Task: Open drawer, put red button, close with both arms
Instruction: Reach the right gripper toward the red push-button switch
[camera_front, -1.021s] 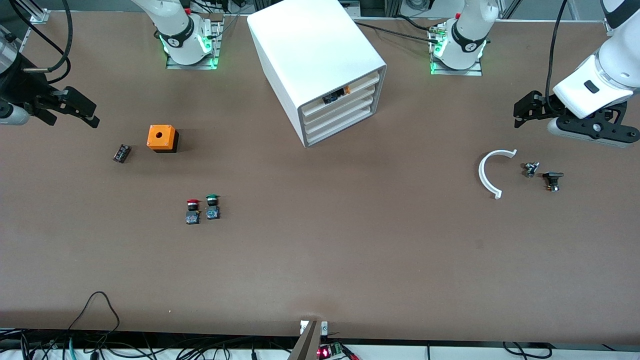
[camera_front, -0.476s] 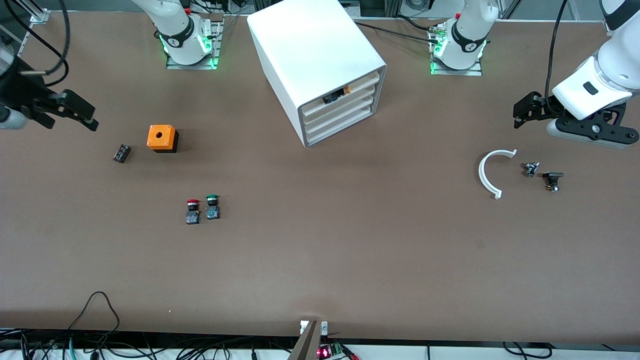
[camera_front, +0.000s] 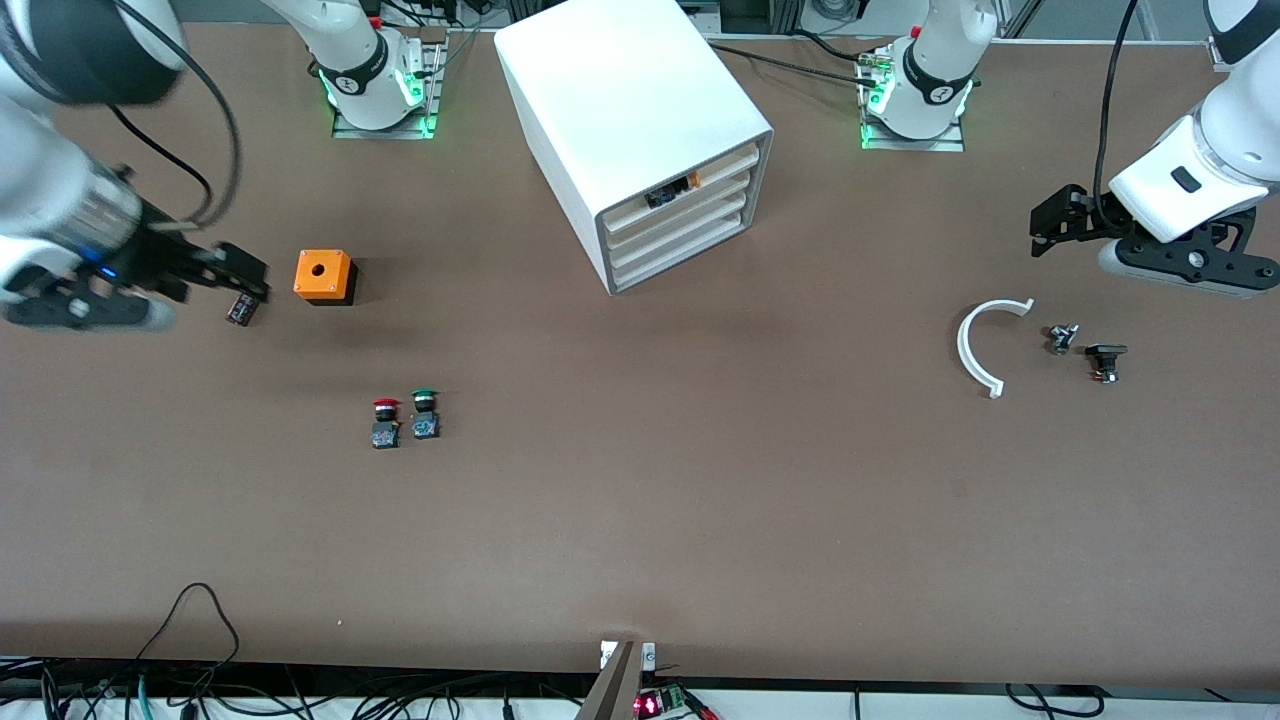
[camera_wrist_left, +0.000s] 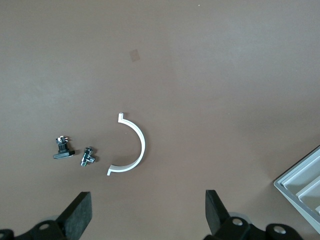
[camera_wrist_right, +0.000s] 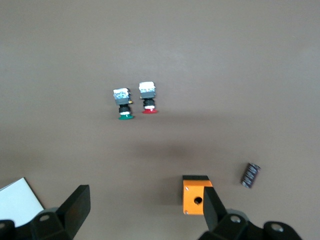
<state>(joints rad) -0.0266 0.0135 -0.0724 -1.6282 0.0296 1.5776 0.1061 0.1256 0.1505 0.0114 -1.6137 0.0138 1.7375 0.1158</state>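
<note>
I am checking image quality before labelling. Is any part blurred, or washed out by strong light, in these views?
Front view: the right arm and right gripper are smeared by motion blur, and the cabinet top is blown out white; the left gripper looks sharp. Left wrist view: evenly lit, the white arc crisp. Right wrist view: slightly soft, the red button casting a faint shadow.

open table round red button (camera_front: 385, 421), green twin (camera_front: 425, 414) just beside it, cabinet (camera_front: 640, 130) front unblocked

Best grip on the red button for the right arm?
Judging by its pose, grip the red button across its black body, coming straight down from above. It lies on its side with the green button close beside it, so put the fingers on the faces clear of that one.
</note>
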